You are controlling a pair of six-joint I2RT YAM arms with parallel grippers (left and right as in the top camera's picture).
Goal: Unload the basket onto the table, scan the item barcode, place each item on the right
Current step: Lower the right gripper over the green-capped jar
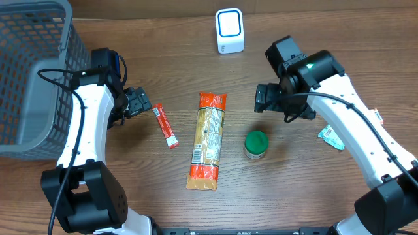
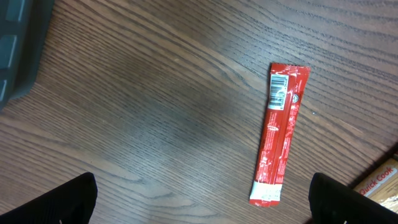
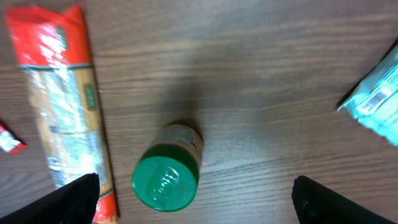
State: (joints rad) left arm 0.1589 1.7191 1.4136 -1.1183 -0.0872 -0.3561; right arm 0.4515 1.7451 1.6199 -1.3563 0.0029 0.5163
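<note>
A white scanner (image 1: 230, 31) with a blue screen stands at the back of the table. A red stick packet (image 1: 165, 125) lies flat, its barcode (image 2: 280, 93) facing up. My left gripper (image 1: 140, 101) hovers just left of it, open and holding nothing (image 2: 202, 199). A green-lidded jar (image 1: 256, 143) stands upright on the wood. My right gripper (image 1: 261, 98) is open behind it. In the right wrist view the jar (image 3: 166, 180) sits between the wide-spread fingers (image 3: 74, 199), touching neither.
A long pasta bag (image 1: 208, 140) lies between the stick packet and the jar, close to my right gripper's left finger (image 3: 62, 106). A teal packet (image 1: 331, 137) lies at the right. A grey mesh basket (image 1: 32, 72) fills the left back corner.
</note>
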